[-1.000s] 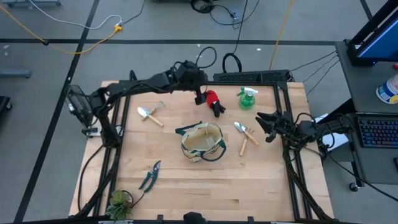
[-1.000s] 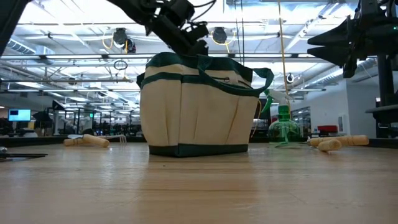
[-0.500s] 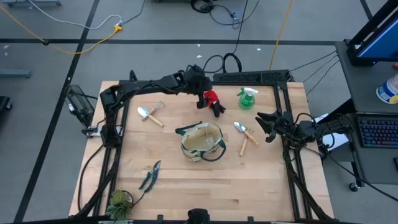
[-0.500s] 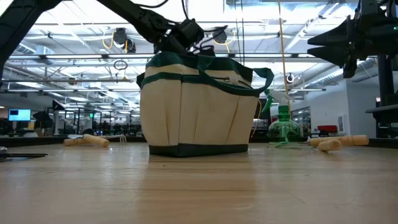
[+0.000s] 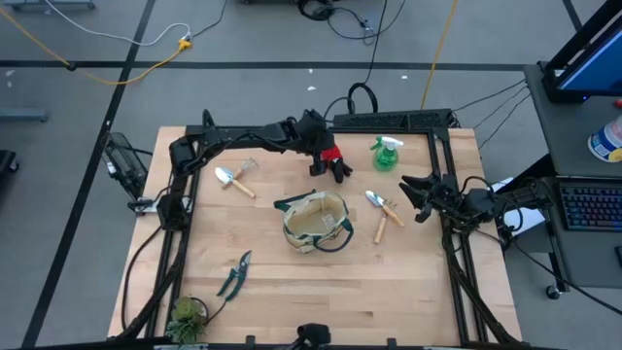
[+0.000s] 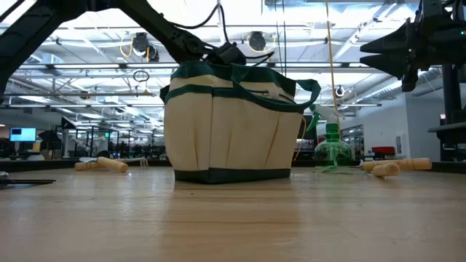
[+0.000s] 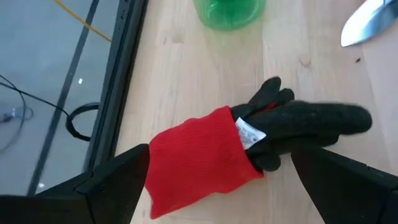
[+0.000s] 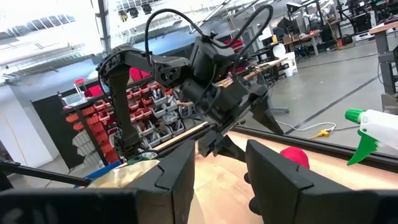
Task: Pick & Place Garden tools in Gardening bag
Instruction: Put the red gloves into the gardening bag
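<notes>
high view: two trowels, one glove beneath wide-open left jaws; right jaws narrow.

You have a light wooden table under everything, set on a grey floor. At its near left corner sits a small green leafy plant. A yellow cable trails over the floor beyond the table, and a coiled black cable lies just past the far edge. To your right stands a desk with a keyboard. Across the room you see red parts bins on shelving and ceiling lights.
</notes>
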### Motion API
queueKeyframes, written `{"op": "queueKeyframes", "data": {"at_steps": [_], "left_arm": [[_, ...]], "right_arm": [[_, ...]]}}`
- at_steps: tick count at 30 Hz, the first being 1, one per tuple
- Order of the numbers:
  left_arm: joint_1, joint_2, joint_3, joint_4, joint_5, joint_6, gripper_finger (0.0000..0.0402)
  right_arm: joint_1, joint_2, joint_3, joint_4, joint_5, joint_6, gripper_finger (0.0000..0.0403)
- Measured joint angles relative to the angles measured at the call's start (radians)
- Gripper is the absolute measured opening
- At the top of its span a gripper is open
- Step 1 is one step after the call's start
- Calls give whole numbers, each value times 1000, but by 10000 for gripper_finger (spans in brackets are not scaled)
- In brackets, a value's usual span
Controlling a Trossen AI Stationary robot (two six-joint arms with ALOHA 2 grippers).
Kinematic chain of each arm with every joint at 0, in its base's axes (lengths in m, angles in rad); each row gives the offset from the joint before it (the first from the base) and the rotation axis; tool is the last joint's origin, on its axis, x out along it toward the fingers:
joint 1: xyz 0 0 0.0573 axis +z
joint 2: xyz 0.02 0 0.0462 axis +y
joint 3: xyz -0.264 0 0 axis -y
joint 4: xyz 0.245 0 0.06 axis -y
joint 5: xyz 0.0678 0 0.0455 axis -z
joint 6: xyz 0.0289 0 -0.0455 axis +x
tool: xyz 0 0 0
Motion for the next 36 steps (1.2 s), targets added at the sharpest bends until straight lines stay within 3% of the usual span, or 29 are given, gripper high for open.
{"op": "queueKeyframes", "data": {"at_steps": [12,36], "left_arm": [[0,3,0,7,-6,191,397],[-1,115,1,25,19,210,397]], "right_arm": [[0,0,0,-8,0,19,134],[0,0,-1,-60,0,105,134]]}}
